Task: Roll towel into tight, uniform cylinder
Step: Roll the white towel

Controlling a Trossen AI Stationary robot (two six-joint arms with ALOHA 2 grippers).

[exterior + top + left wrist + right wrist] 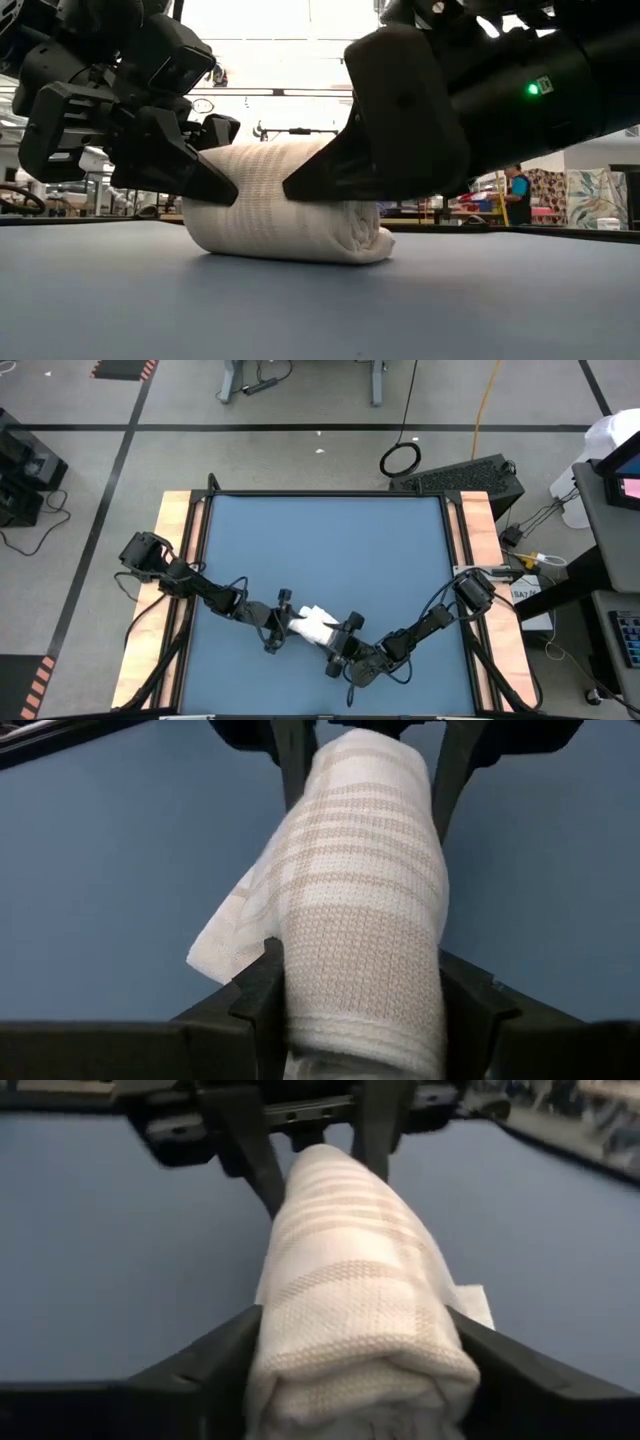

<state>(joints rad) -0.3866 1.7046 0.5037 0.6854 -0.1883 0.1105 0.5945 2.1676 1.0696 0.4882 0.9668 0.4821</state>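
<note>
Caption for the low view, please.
Rolled towel lies on blue table, left gripper and right gripper straddling its ends.

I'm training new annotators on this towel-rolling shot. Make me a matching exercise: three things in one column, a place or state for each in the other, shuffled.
Column A
1. towel
2. left tool
3. table

Column B
a. blue, mostly bare
b. rolled up, lying flat
c. fingers either side of one roll end

Pairs: 1-b, 2-c, 3-a
</note>
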